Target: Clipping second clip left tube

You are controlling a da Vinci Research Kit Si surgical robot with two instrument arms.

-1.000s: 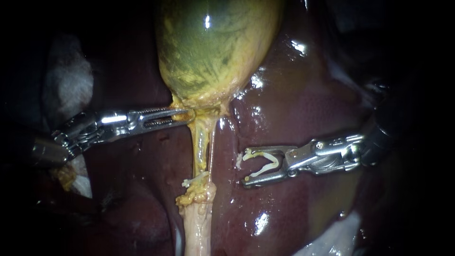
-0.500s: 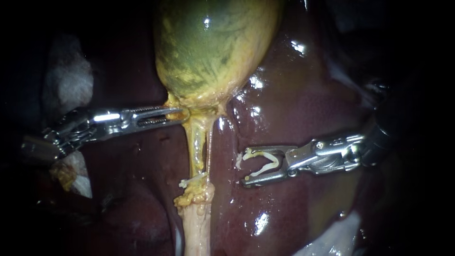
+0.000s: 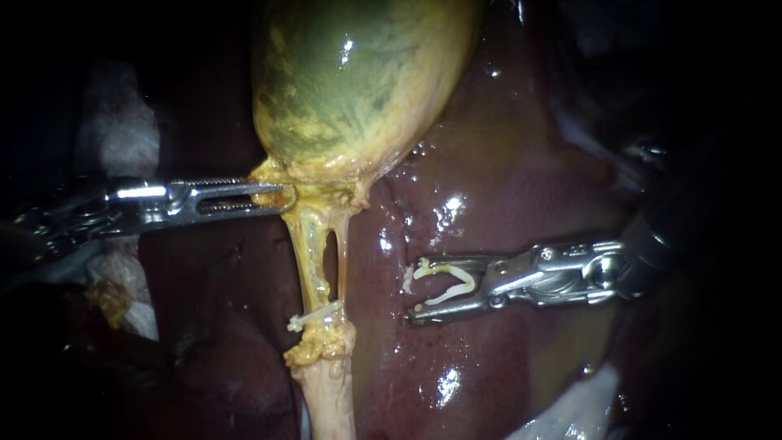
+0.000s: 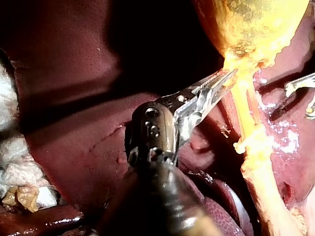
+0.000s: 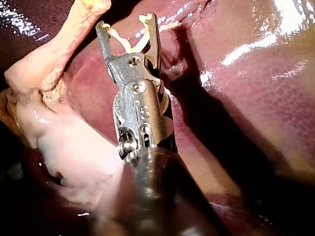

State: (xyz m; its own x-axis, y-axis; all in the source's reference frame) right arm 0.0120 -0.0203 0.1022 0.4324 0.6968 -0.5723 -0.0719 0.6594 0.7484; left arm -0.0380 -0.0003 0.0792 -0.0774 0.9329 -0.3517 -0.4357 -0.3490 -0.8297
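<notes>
Endoscope view: the glossy green-yellow gallbladder point(image 3: 358, 81) fills the top centre, over wet, dark red liver point(image 3: 505, 187). My left instrument point(image 3: 275, 196) reaches in level from the left edge. Its slotted metal jaws are clamped on the gallbladder's ragged yellow neck. Below the neck hang two strands with a slit between them: the thicker, waxy left tube point(image 3: 308, 253) and a thin right tube point(image 3: 344, 261). A small white placed clip point(image 3: 314, 316) crosses their lower end, above a pale stalk point(image 3: 326, 391). My right instrument point(image 3: 415, 289) lies level at centre right, its jaws spread wide with a curved white loaded clip point(image 3: 446, 281) seated against both. Bare liver separates it from the tubes.

Left wrist view: the jaws pinch the neck just beside the left tube's upper end; how much tissue they hold seems unclear. Crumpled gauze point(image 4: 19, 167) lies well off beside the shaft.

Right wrist view: the spread jaws cradle the loaded clip, and the pale stalk runs beside them, apart.
</notes>
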